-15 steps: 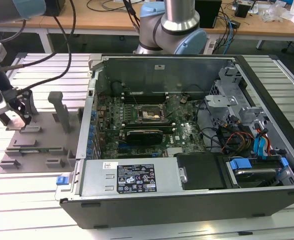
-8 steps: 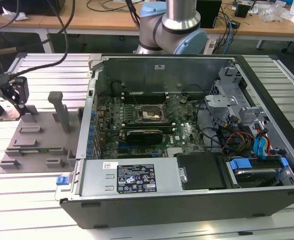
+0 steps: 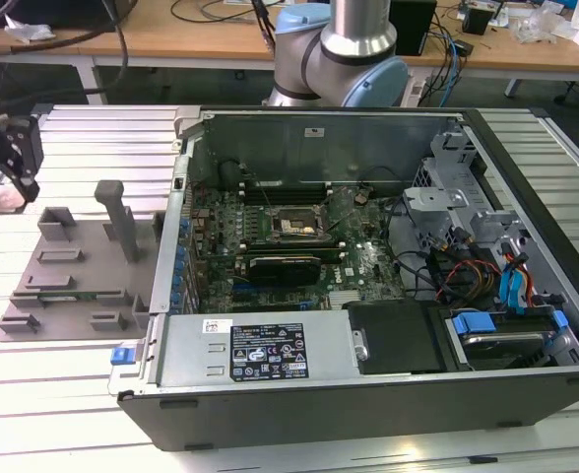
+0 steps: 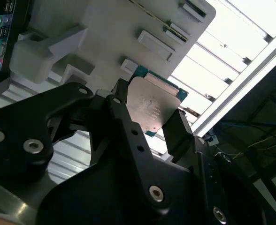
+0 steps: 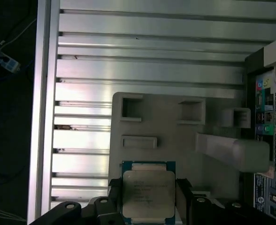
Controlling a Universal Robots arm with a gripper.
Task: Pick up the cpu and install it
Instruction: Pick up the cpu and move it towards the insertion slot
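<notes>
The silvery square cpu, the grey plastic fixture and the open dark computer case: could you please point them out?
silvery square cpu [image 5: 149, 197], first wrist view, middle of its metal top plate.
grey plastic fixture [image 3: 93, 258], exterior view, its flat base.
open dark computer case [image 3: 368, 414], exterior view, near side wall.

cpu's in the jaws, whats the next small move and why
Probably a short straight lift: the jaws of the gripper clamp the cpu on two edges over the grey fixture, whose tall post stands between it and the computer case in the exterior view.
</notes>
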